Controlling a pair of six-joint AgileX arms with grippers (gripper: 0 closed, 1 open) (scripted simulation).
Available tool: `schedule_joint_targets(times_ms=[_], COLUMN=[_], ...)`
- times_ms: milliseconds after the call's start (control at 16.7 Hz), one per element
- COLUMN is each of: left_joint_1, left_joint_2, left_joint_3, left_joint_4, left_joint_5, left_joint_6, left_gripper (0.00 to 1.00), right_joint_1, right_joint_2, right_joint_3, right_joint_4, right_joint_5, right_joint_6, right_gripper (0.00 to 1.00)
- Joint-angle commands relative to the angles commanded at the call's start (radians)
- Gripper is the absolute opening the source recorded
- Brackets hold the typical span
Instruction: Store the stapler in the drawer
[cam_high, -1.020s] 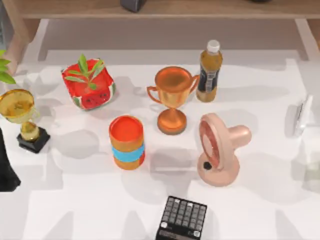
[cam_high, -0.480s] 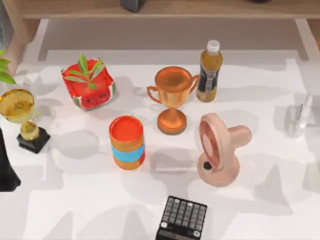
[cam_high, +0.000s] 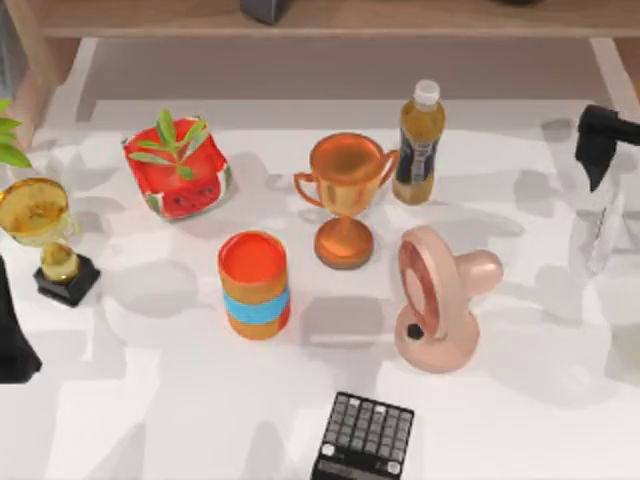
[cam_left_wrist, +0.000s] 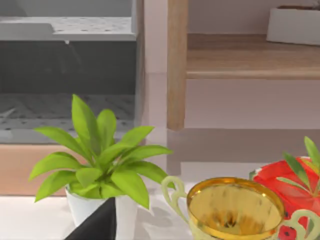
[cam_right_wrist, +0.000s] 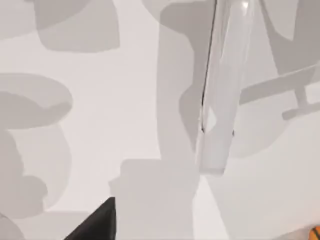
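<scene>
Your right gripper (cam_high: 598, 150) hangs at the table's (cam_high: 150, 420) right edge, just above the white stapler (cam_high: 603, 228), which lies on the tabletop right of the pink fan (cam_high: 437, 300); you cannot tell whether that claw is released or clenched. Your left arm sits parked at the left edge

A rendered tabletop test scene: white table (cam_high: 150, 420) cluttered with trophies, calculator (cam_high: 365, 438), wooden shelving (cam_left_wrist: 240, 55) behind.
</scene>
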Motion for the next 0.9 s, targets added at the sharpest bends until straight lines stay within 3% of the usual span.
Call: schedule_joint_targets(times_ms=[360,900], left_joint_1=[0.000,0.000], left_joint_2=[0.000,0.000], left_joint_3=[0.000,0.000], left_joint_4=[0.000,0.000], left_joint_5=[0.000,0.000], left_joint_6=[0.000,0.000], left_gripper=[1.00,1.00], right_joint_1=[-0.007,0.005], right_joint_2=[0.268,0.287], right_joint_3=[0.246,0.250], right_joint_4=[-0.129,-0.115], right_joint_5=[0.007,0.004], right_joint_6=[0.059,0.072], right_gripper=[1.00,1.00])
